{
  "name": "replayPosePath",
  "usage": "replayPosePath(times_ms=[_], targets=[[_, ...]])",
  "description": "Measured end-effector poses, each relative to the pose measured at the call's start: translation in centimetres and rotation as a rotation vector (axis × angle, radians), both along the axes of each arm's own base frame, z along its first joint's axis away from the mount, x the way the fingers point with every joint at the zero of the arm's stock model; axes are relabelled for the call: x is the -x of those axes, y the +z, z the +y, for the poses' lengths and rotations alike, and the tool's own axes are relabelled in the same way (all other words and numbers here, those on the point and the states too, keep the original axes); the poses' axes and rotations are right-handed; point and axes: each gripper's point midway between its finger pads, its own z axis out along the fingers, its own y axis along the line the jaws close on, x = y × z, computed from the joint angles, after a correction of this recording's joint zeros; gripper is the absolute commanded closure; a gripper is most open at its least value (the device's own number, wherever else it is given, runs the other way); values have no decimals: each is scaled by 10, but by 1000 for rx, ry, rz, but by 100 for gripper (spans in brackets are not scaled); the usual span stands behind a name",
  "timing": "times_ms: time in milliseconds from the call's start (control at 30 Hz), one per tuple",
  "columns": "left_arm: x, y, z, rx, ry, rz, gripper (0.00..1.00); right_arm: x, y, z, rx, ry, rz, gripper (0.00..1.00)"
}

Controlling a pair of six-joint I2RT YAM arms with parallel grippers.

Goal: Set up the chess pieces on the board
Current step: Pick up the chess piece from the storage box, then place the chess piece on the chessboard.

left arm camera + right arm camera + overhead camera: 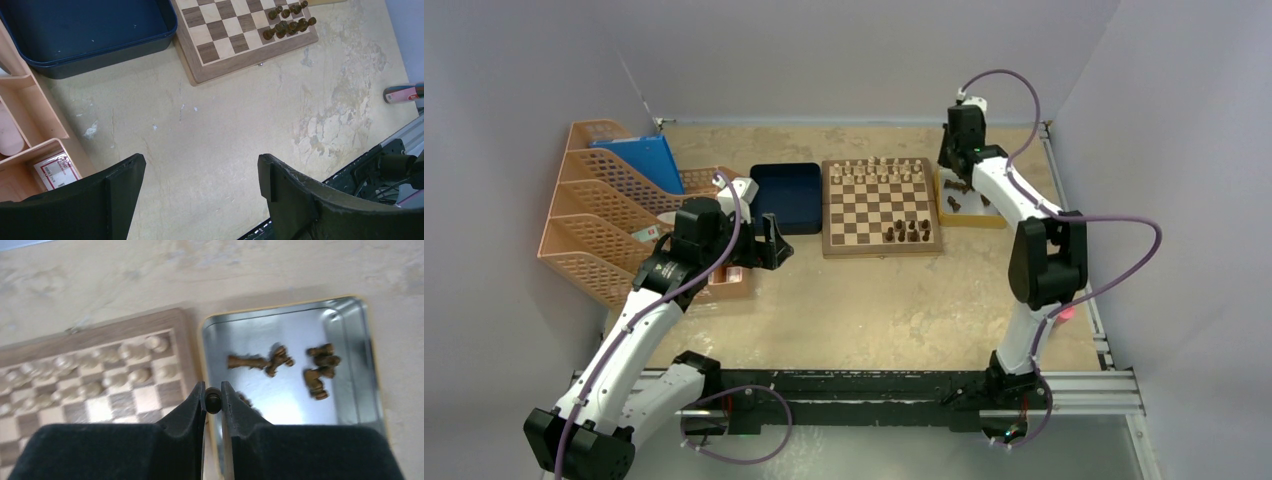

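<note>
The board [882, 247] lies at the far middle of the table. Light chess pieces [879, 172] fill its two far rows, and several dark chess pieces [907, 232] stand near its front right corner. More dark chess pieces [260, 361] lie loose in the silver tray [300, 410] to the board's right. My right gripper [213, 399] hangs over that tray's left rim beside the board [125, 327]. It is shut on a small dark chess piece [213, 401]. My left gripper [200, 165] is open over bare table, in front and to the left of the board [235, 65].
A dark blue tray [786, 195] sits against the board's left side. Orange file racks [599, 225] and a plastic compartment box [30, 110] stand at the left. A red-tipped object [402, 93] lies by the right rail. Grey walls enclose the table.
</note>
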Motion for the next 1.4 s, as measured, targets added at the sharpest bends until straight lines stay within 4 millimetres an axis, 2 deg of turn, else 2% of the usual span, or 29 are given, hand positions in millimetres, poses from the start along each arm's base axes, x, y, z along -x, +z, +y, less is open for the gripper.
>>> replayPosePath(times_ms=[133, 267, 567, 700, 800, 900, 1033, 1400], targets=[[0, 0, 0, 0, 0, 0, 17, 15, 12, 42, -30, 88, -23, 87], [0, 0, 0, 0, 0, 0, 17, 33, 14, 78, -51, 171, -25, 86], [0, 0, 0, 0, 0, 0, 17, 70, -14, 136, -58, 313, 42, 85], [0, 0, 0, 0, 0, 0, 17, 79, -19, 157, -59, 360, 51, 85], [0, 0, 0, 0, 0, 0, 17, 85, -30, 171, -57, 385, 72, 85], [0, 0, 0, 0, 0, 0, 17, 91, -49, 180, -45, 397, 112, 85], [0, 0, 0, 0, 0, 0, 17, 99, -69, 178, -20, 387, 176, 84], [0, 0, 0, 0, 0, 0, 17, 102, -73, 170, 2, 360, 197, 83]])
